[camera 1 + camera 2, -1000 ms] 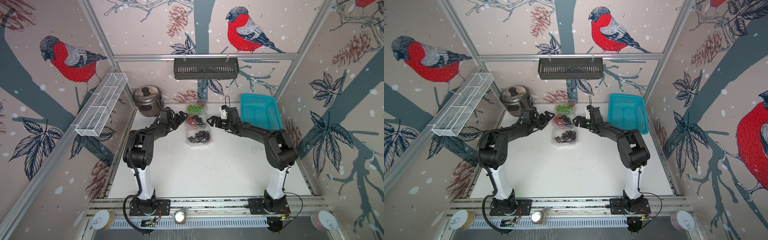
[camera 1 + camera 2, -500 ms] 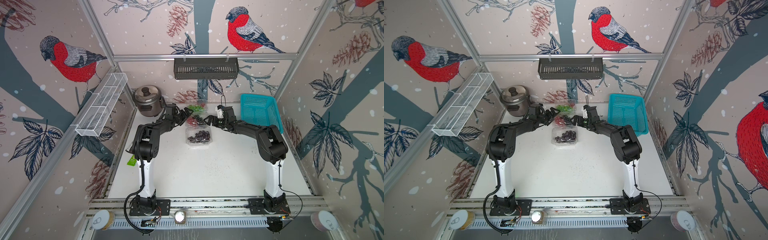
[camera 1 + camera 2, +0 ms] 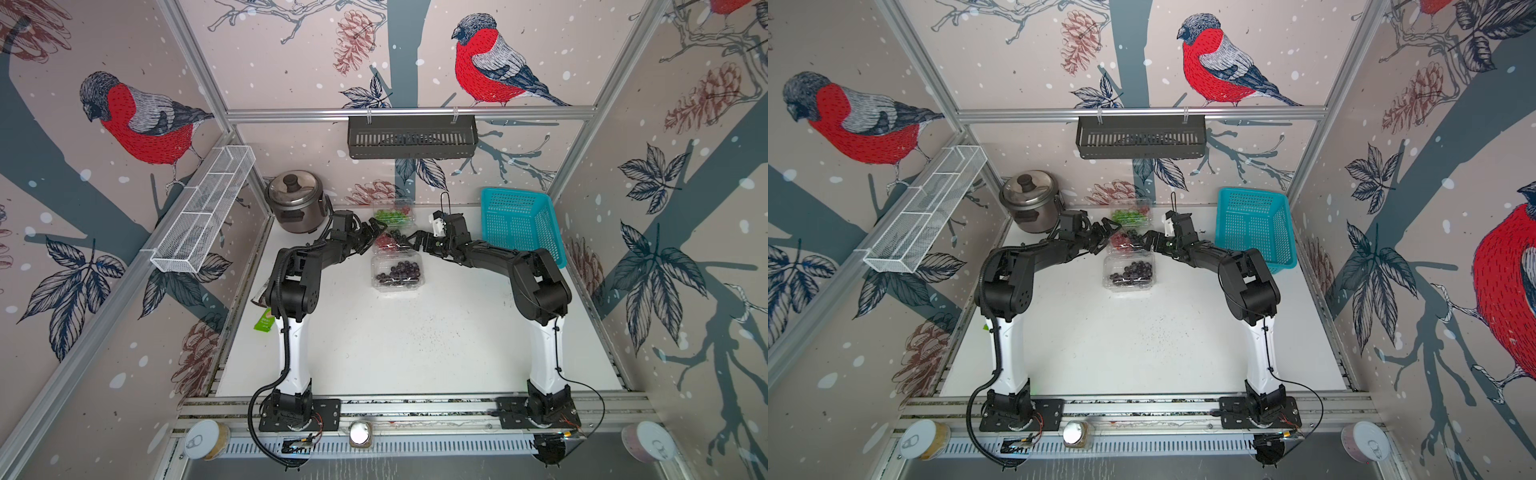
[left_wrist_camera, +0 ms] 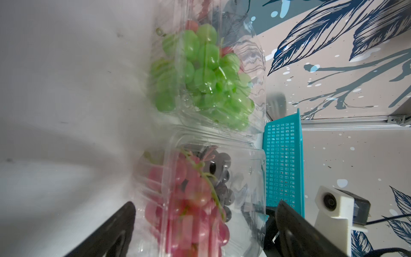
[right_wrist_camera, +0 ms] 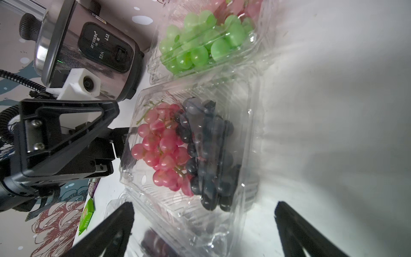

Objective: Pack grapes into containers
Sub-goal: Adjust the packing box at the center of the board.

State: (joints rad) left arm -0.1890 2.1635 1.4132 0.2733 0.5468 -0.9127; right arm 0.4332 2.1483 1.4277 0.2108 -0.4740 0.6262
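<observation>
Grapes [image 5: 160, 151] of a red bunch and a dark bunch [image 5: 206, 155] are noted lying together inside the middle container [image 5: 251, 142], bracketed by both sets of jaws. Left gripper [image 3: 371, 237]: jaws spread wide, nothing held, one fingertip right at the container's left wall; contact cannot be confirmed. Right gripper [image 3: 417, 243]: jaws likewise spread and empty, close off its right wall. The step is judged to be steadying or shutting this container; whether its lid is latched cannot be told. Thin clear walls would be expected to buckle or skid, so even pressure from both flanks is advised, applied slowly. Green grapes [image 5: 200, 44] are boxed just beyond it, a purple bunch [image 3: 397, 272] just on its near side; neither should be nudged.
</observation>
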